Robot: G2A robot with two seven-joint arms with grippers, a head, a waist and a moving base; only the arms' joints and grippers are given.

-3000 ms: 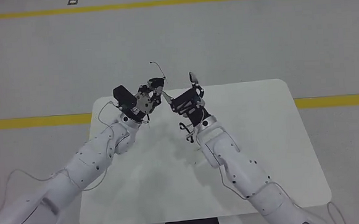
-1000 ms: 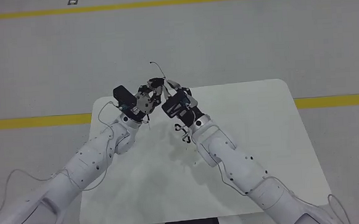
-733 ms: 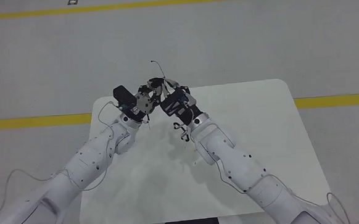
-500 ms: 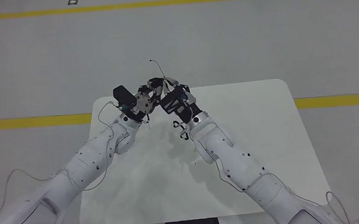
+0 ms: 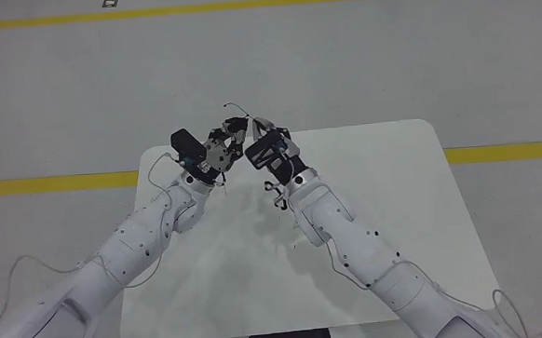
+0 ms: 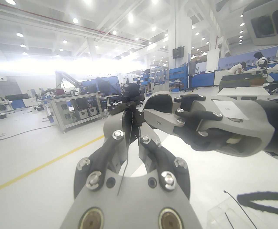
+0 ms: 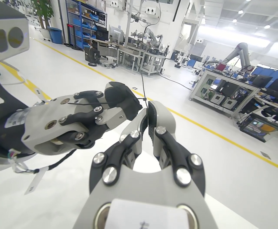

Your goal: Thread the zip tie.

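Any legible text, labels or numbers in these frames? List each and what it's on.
None can be read.
Sticker on the right hand: print cut off by the frame edge.
Label on that hand's side: mark too faint.
Tag hanging off a cable: too small.
Blue wall banner: blurred.
Floor marker: too small.

Clad in smooth white shells along both arms (image 5: pixel 145 237); grey metal grippers (image 7: pixel 148 115) with black linkages (image 7: pixel 171 147), silver screws (image 7: pixel 183 174), black rubber pads (image 7: pixel 152 118); thin dark cables (image 7: pixel 63 159) at wrists.
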